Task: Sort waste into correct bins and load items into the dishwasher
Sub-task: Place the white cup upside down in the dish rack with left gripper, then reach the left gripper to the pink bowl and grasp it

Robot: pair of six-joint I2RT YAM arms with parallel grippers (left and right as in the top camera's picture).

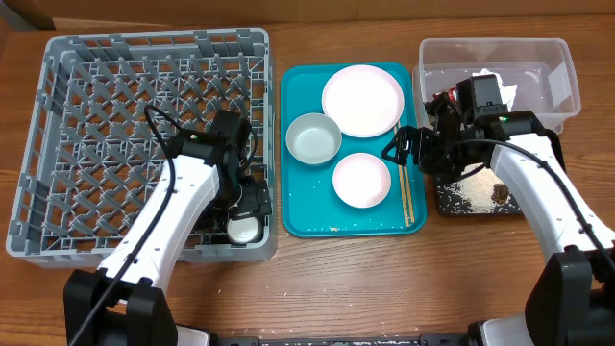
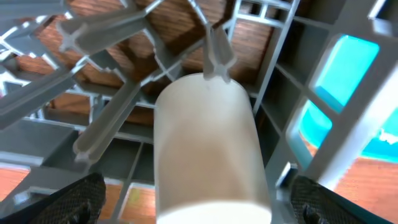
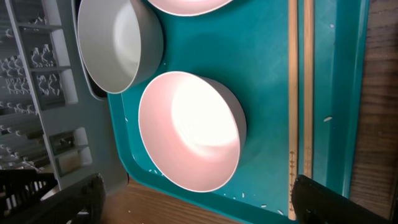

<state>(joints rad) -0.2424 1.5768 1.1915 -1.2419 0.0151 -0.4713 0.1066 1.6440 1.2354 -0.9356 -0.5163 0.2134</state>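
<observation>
The white cup (image 1: 243, 229) (image 2: 208, 143) lies in the front right corner of the grey dish rack (image 1: 96, 67). My left gripper (image 1: 247, 206) (image 2: 199, 208) is open around it, with a gap on each side. My right gripper (image 1: 398, 150) (image 3: 199, 199) is open and empty above the teal tray's right side, just right of the pinkish bowl (image 1: 361, 180) (image 3: 189, 130). The pink plate (image 1: 362, 100), the grey-green bowl (image 1: 313, 138) (image 3: 115, 40) and the two chopsticks (image 1: 405, 189) (image 3: 298, 93) lie on that tray. The clear tub (image 1: 557, 58) holds the white napkin (image 1: 502, 88). The black tray (image 1: 452, 202) holds rice and a brown lump (image 1: 500, 193).
The teal tray (image 1: 300, 216) (image 3: 267, 43) sits between the rack and the bins, with a few rice grains at its front edge. My right arm crosses over the black tray and the tub's left end. Bare wooden table lies in front.
</observation>
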